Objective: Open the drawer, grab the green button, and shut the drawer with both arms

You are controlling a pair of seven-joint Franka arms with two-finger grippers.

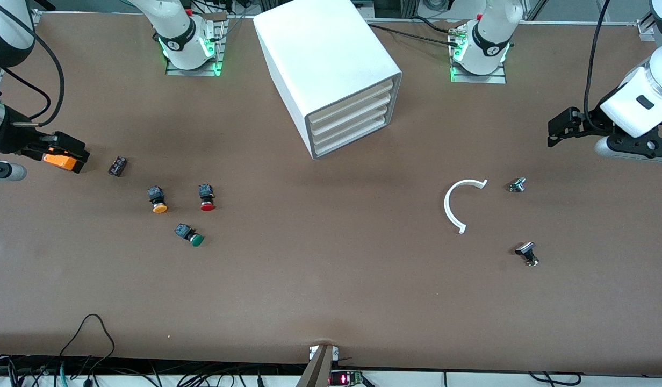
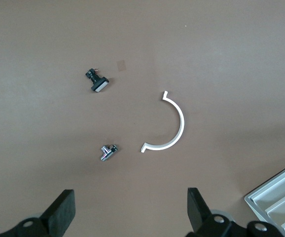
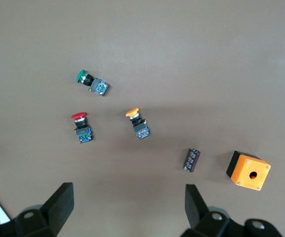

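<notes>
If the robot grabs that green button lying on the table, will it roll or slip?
The green button lies on its side, its round cap touching the table, so a nudge would probably swing it in an arc, not roll it straight. Its blocky black body should give the fingers flat faces; the cap looks smooth, likely slippery. It looks small and probably light. Both tools, right and left, are open.

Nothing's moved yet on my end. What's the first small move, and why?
Probably bring the left claw, open and empty above the table near the white arc, to the cabinet's lower drawer: all four are shut. The green button lies on the table, and the open right claw waits.
</notes>
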